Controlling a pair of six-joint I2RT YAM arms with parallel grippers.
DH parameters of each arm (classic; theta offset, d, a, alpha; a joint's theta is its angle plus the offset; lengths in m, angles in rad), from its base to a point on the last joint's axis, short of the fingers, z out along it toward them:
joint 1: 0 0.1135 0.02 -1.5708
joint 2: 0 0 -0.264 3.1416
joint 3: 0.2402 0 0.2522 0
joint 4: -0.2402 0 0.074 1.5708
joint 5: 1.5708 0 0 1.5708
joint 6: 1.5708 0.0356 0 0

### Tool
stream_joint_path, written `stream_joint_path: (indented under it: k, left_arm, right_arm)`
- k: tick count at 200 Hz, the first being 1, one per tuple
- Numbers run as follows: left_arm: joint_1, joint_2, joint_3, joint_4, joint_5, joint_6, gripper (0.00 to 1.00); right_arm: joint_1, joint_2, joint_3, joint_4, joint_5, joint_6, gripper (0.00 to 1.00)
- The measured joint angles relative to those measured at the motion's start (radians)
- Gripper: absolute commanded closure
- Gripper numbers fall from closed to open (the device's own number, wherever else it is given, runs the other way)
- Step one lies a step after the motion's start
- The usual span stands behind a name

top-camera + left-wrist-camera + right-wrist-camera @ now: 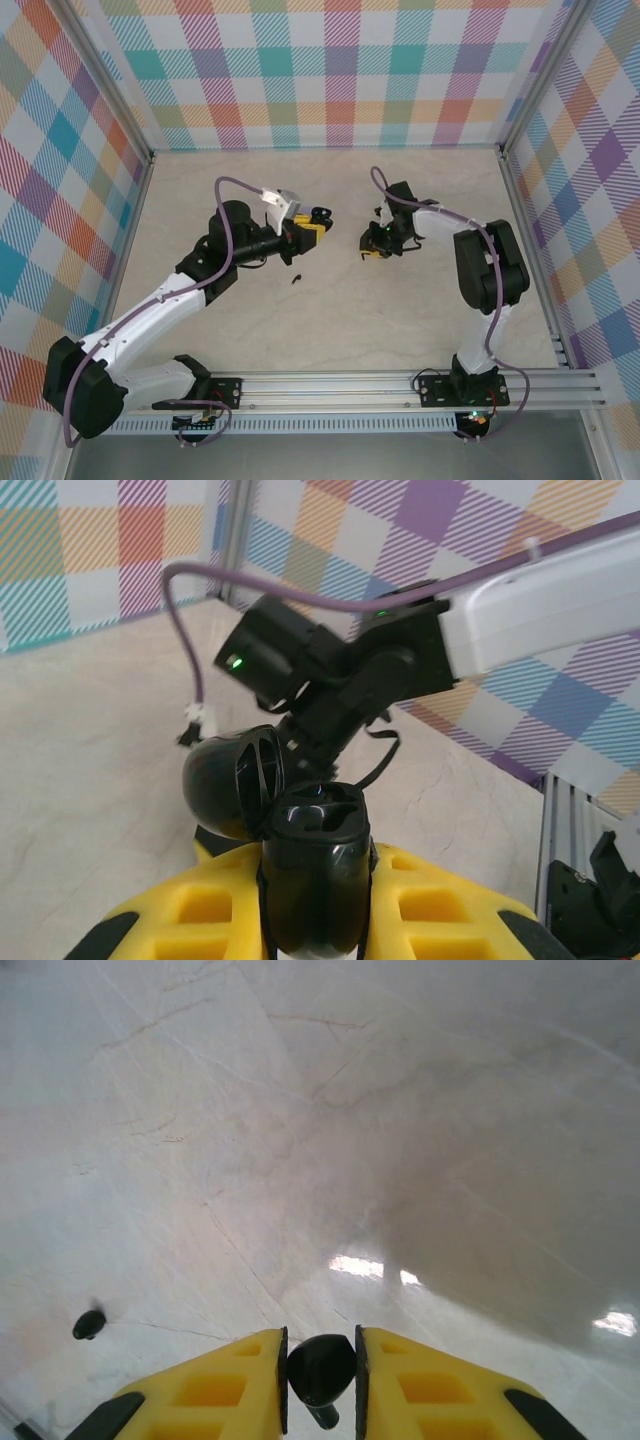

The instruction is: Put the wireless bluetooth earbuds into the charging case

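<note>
Left gripper (318,880) is clamping the open black charging case (312,825), its lid (232,780) hanging back.
Right gripper (320,1350) is pinching one black earbud (322,1372) just over the pale table (300,1110); a second earbud (88,1324) is lying loose on that table, apart from both grippers.

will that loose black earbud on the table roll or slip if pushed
Likely light and easily nudged: the loose earbud is tiny beside the yellow fingers. Its rounded body may roll or skid on the smooth table.
</note>
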Motion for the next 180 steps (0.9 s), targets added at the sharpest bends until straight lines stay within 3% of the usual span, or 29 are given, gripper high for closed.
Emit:
stream_joint_path:
  k: [92,180]
  left_arm:
    - [0.0,0.119,-0.037,0.092,-0.112,-0.094,0.91]
    - [0.0,0.18,-0.058,0.225,-0.148,-0.163,0.91]
  right_arm:
    - [-0.035,-0.26,-0.139,0.194,-0.109,0.096,0.75]
    - [-0.037,-0.479,-0.147,0.298,-0.195,0.152,0.74]
